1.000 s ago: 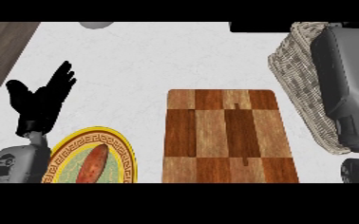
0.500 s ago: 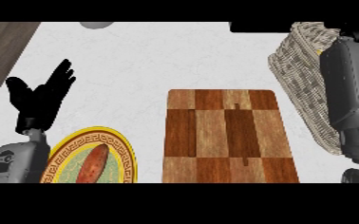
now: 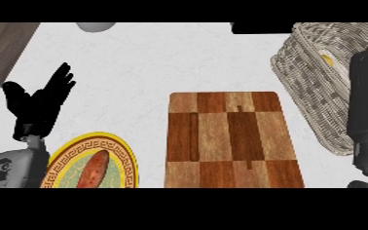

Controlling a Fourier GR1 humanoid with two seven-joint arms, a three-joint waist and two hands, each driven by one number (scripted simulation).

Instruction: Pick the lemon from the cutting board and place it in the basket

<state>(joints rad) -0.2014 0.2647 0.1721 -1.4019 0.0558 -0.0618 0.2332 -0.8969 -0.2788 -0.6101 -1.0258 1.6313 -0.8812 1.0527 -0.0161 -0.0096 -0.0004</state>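
A bit of the yellow lemon (image 3: 327, 59) shows inside the woven basket (image 3: 305, 78) at the far right of the counter. The wooden cutting board (image 3: 230, 141) lies in the middle with nothing on it. My right hand (image 3: 358, 107) is a black shape at the right edge, over the basket's right side and cut off by the view. It is apart from the lemon. At the left my left hand (image 3: 39, 102) rests open, fingers up, holding nothing.
A yellow-rimmed plate (image 3: 123, 152) with a reddish sweet potato sits at the lower left, just below my left hand. A grey round object (image 3: 97, 26) and a black object (image 3: 262, 28) stand along the far edge.
My right arm has drawn back to the right, off the basket's middle, and the lemon now shows inside the basket. The left hand has not moved.
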